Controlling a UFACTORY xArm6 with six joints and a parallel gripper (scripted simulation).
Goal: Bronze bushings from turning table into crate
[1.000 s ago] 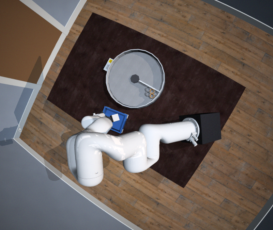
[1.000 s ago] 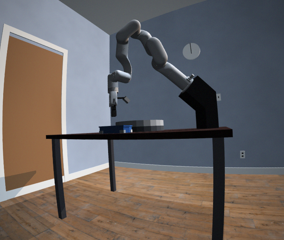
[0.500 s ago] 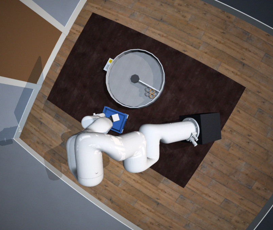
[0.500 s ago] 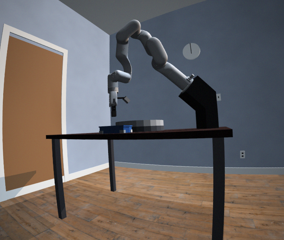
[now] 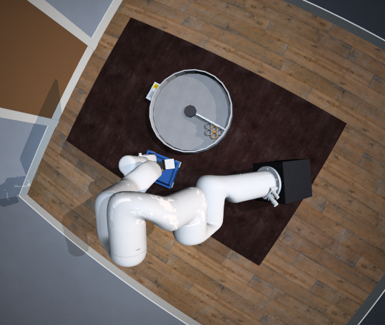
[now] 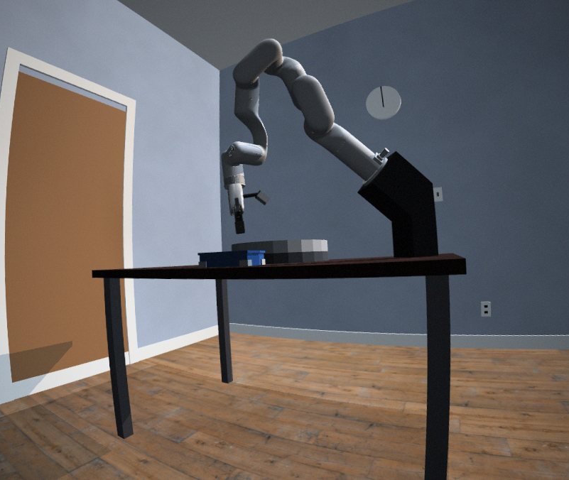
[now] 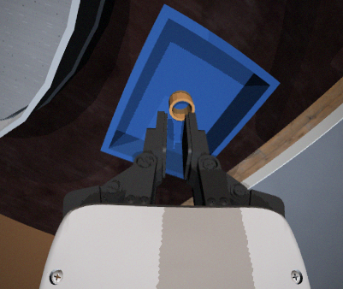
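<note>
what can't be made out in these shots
Top view: the inside of the blue plastic crate, covered by the white robot arm.
Exterior view: the bushings on the round grey turning table, hidden behind its rim.
Wrist view: the turning table, cut off by the left edge.
Top view: the cluster of small ring bushings, too small to count by colour.
</note>
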